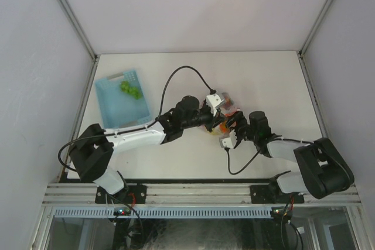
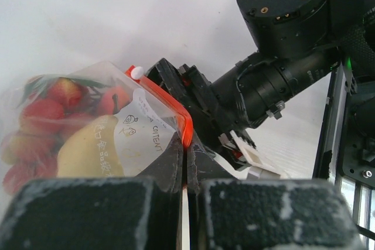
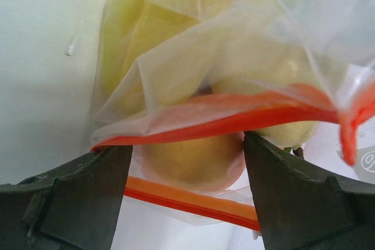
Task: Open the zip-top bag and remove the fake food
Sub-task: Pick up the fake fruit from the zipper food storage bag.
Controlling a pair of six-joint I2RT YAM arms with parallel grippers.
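Top view, zip-top bag (image 1: pixel 229 108): lies on the white table (image 1: pixel 193 68), right of centre, at the spot where the two arms meet.
Top view, left gripper (image 1: pixel 215 120): reaches in from the left and holds the bag's zip edge.
Top view, right gripper (image 1: pixel 233 128): comes in from the right, at the bag's near edge, just beside the left gripper.
Top view, basket (image 1: pixel 120 109): light blue, at the far left, well apart from the bag, with green pieces (image 1: pixel 130 90) inside.
Left wrist view, grip: both pads (image 2: pixel 88 215) are pressed together, pinching the bag's edge just below the orange zip strip (image 2: pixel 170 109).
Left wrist view, bag: rises up and to the left of the pads, with its white printed label (image 2: pixel 140 133) facing the camera.
Left wrist view, fake food (image 2: pixel 53 109): red pieces and one yellow piece, inside the bag.
Left wrist view, right arm (image 2: pixel 281 57): close behind the bag.
Right wrist view, grip: the fingers (image 3: pixel 64 203) stand wide apart and clamp nothing.
Right wrist view, bag: its mouth lies straight ahead, one zip lip across the fingertips and the other lower, in the gap between them.
Right wrist view, contents: yellow pieces show through the plastic, just beyond the fingertips.
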